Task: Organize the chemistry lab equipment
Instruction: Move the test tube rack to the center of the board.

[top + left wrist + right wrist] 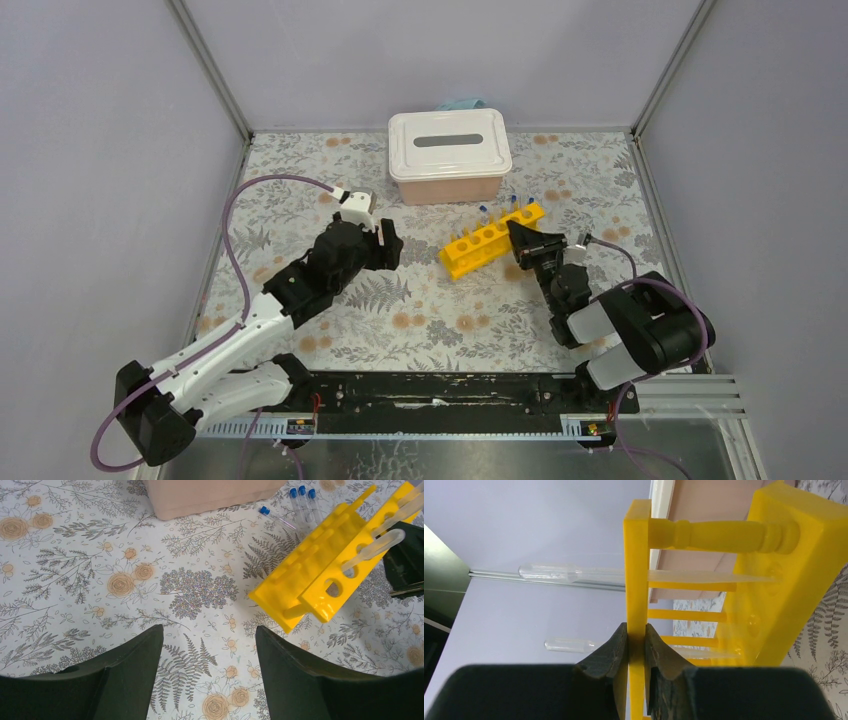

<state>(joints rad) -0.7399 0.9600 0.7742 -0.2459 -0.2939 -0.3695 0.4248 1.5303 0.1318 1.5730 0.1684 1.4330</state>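
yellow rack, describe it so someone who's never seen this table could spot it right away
Find the white-lidded box at the back of the flowery table. Just in front of it, to the right, sits the yellow rack, long with a row of round holes. It is the only bright yellow thing, and the right claw pinches one end.

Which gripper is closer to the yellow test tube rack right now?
Right. The right gripper is clamped on the upper plate of the yellow rack; the left gripper hangs open to the rack's left, not touching it.
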